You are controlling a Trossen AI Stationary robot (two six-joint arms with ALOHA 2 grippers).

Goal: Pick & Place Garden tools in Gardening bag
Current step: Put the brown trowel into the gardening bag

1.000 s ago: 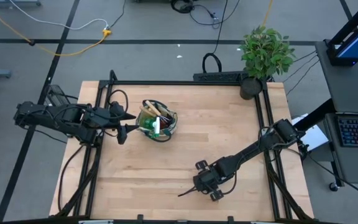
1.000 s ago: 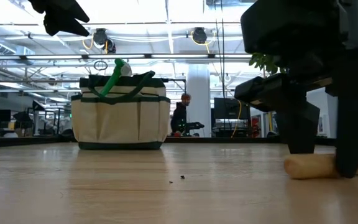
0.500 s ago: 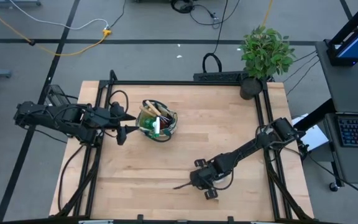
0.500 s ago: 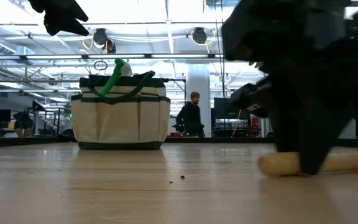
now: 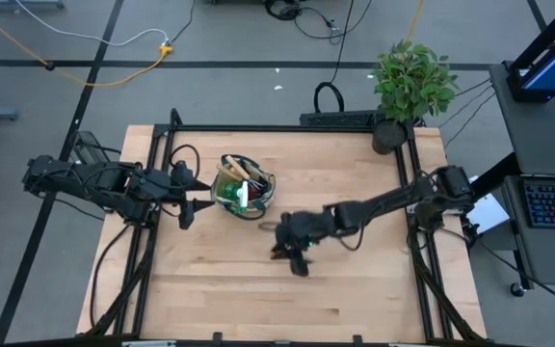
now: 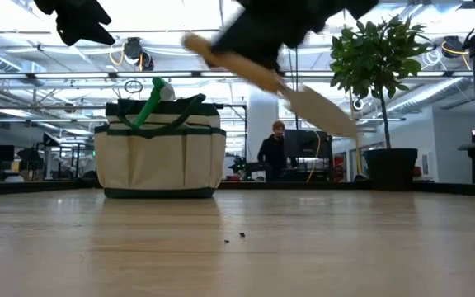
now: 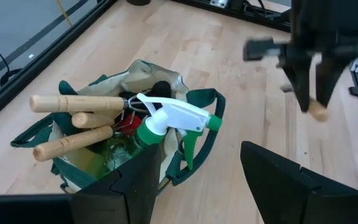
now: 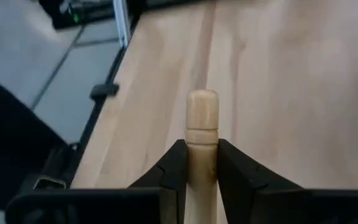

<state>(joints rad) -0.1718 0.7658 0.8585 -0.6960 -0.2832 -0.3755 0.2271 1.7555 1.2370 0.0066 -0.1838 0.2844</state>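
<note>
The tan gardening bag (image 5: 244, 188) with dark green trim stands on the table left of centre. It holds several wooden-handled tools (image 7: 73, 118) and the green spray bottle (image 7: 160, 121). My left gripper (image 5: 189, 204) is open and empty, raised just left of the bag; its fingers (image 7: 138, 180) frame the bag in the left wrist view. My right gripper (image 5: 290, 241) is in the air right of the bag, shut on a wooden-handled trowel (image 6: 270, 78). My right gripper pinches the trowel's wooden handle (image 8: 202, 149) between its two fingers, a little back from the rounded free end (image 8: 202, 99). The fingers lie across the handle. The trowel is lifted clear of the table and tilted, handle end (image 6: 200, 45) higher than the blade (image 6: 324, 111).
A potted leafy plant (image 5: 410, 82) stands at the table's far right corner. Black frame rails (image 5: 287, 127) run along the table's edges. Bare wood (image 5: 258, 289) lies between the bag and the near edge. A person (image 6: 275, 153) is in the room behind.
My right gripper has risen from the table near its near edge and gone toward the far left, toward the bag. The trowel, whose handle lay on the table, is now lifted clear and tilted. My left gripper has kept still.
</note>
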